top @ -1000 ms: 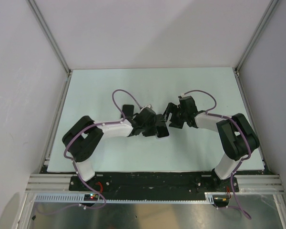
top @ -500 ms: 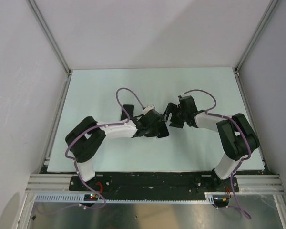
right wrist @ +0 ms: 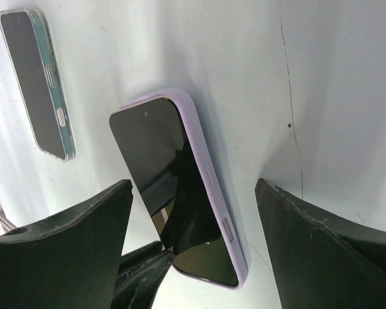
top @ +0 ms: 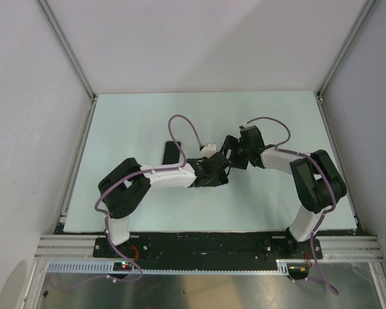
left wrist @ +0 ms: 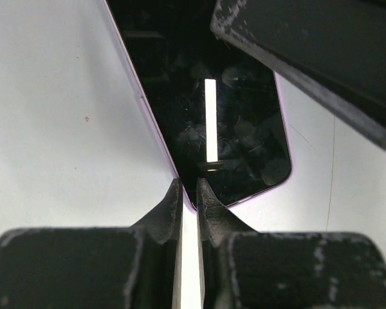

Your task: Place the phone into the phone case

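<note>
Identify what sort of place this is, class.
Probably a robot lab test cell: a pale mat walled by white panels on a metal frame, left arm and right arm bolted at its near edge, and only two phones and their cases laid out.

Pale green table top (top: 128, 122), plain white walls (top: 206, 45) on 3 sides, alu frame rails (top: 67, 51) at corners, even light.
</note>
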Controlling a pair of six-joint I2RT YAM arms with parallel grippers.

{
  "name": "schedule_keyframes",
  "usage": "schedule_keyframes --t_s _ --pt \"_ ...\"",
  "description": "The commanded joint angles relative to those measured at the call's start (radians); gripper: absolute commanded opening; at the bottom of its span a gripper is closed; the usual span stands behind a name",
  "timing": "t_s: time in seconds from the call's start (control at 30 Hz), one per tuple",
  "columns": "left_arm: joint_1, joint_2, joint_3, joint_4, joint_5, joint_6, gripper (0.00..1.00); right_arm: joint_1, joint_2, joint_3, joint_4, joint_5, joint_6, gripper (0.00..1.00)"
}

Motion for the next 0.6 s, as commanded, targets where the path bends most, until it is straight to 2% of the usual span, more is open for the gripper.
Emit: schedule_keyframes --t_s 0.0,0.17,0.37,0.43,0.57 --pt "-0.087 0.247 -0.067 -0.053 0.152 -0.052 0.00 -0.009 0.044 0.038 -0.030 0.030 -0.016 0.83" --pt "-0.109 0.269 -0.055 -0.057 0.178 -0.076 0.00 -0.027 0.050 0.049 -0.025 0.020 -0.003 0.84" --pt "-0.104 0.180 -0.050 -0.056 0.172 -0.061 0.00 -0.044 0.077 0.096 -0.033 0.005 0.000 0.84" --pt "-0.092 0.145 -0.045 -0.057 0.169 -0.052 0.02 -0.043 0.096 0.122 -0.043 0.006 -0.002 0.83" --pt "-0.057 0.062 -0.041 -0.057 0.160 -0.024 0.12 -0.041 0.133 0.157 -0.050 0.004 -0.007 0.83"
